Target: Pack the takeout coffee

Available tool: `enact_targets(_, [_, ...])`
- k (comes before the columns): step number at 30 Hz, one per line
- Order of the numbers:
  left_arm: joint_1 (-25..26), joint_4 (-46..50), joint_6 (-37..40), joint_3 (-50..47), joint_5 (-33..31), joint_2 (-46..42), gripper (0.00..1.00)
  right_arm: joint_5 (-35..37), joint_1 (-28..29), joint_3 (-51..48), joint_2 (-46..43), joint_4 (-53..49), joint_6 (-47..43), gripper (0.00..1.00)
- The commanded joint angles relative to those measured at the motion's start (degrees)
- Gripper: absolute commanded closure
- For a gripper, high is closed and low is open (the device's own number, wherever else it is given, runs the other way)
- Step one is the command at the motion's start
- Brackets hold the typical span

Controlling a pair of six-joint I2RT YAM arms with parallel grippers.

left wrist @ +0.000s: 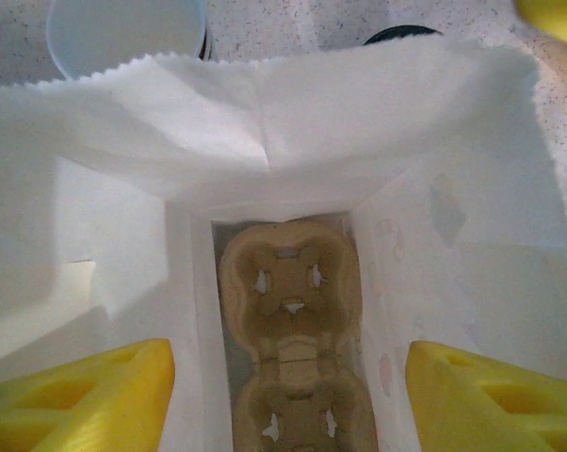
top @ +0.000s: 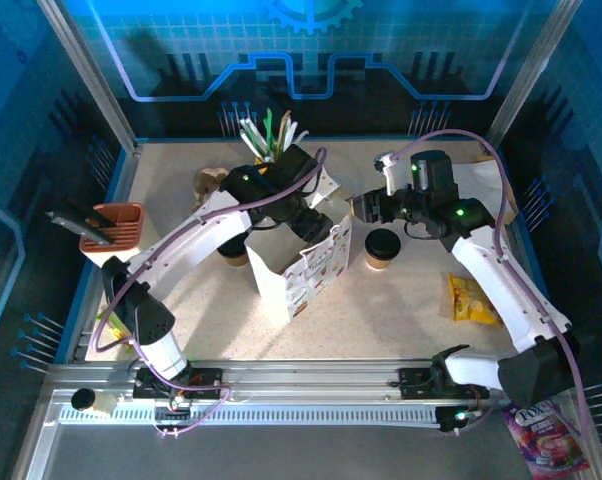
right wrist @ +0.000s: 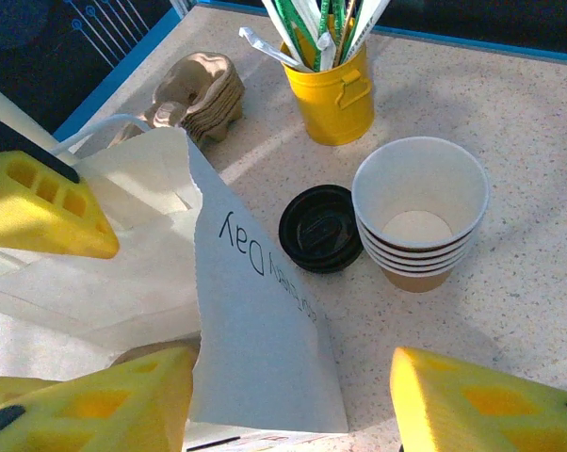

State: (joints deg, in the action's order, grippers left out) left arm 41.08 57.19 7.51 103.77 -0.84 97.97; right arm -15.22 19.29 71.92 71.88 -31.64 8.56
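A white paper bag (top: 299, 268) stands open mid-table, with a moulded cup carrier (left wrist: 288, 292) lying on its bottom. One takeout coffee (top: 382, 247), a brown cup with a black lid, stands just right of the bag. A second black-lidded takeout coffee (right wrist: 321, 228) stands on the bag's other side. My left gripper (left wrist: 288, 405) hangs open over the bag's mouth, nothing between its fingers (left wrist: 86, 395). My right gripper (right wrist: 288, 405) is open at the bag's right rim, straddling the bag's printed side panel (right wrist: 255, 320) without pinching it.
A stack of lidless cups (right wrist: 420, 212), a yellow cup of utensils (right wrist: 335, 89) and spare carriers (right wrist: 201, 89) sit behind the bag. An orange holder (top: 116, 225) is at the left, a yellow snack packet (top: 471, 300) at the right, and a pink packet (top: 546, 435) off the front rail.
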Motion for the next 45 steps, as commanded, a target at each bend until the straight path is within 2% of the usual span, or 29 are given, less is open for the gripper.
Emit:
enact_targets(1, [-0.5, 1.8, 0.7, 2.9, -0.8, -2.0, 0.33, 0.5, -0.9, -0.1, -1.5, 0.7, -0.9, 0.41])
enact_targets(11, [-2.4, -2.9, -1.8, 8.9, -3.2, -4.3, 0.33, 2.0, -0.9, 1.8, -2.9, 1.7, -0.6, 0.39])
enact_targets(17, [-4.4, -9.0, -5.2, 7.2, -2.8, -8.2, 0.30, 4.1, -0.9, 2.7, -5.3, 2.7, -0.3, 0.37])
enact_targets(20, [-6.4, -13.9, -8.2, 1.3, -3.0, -13.0, 0.29, 6.7, -1.0, 2.8, -6.4, 1.6, -0.7, 0.34])
enact_targets(23, [-10.7, -19.4, -12.6, -9.6, -3.5, -20.5, 0.24, 10.7, -1.0, 2.0, -7.8, -0.9, -1.6, 0.28])
enact_targets(27, [-20.1, -22.1, -19.9, -23.1, -3.6, -29.7, 0.17, 15.2, -1.1, -2.1, -9.8, -3.0, -1.8, 0.22])
enact_targets(30, [-26.5, -18.5, -23.0, -28.6, -1.3, -31.9, 0.16, 14.9, -1.0, -4.5, -9.0, -4.0, -0.8, 0.20])
enact_targets(32, [-28.0, -14.5, -22.1, -30.8, -1.9, -30.9, 0.14, 14.5, -0.9, -5.6, -8.3, -3.7, -0.4, 0.19])
enact_targets(37, [-28.1, -6.1, -17.8, -31.0, -5.3, -23.8, 0.07, 13.7, -0.8, -7.7, -7.8, 0.5, 0.1, 0.17])
enact_targets(45, [-28.0, 1.3, -13.5, -26.0, -2.7, -10.7, 0.00, 14.5, -1.2, -8.7, -6.9, 2.9, -1.5, 0.17])
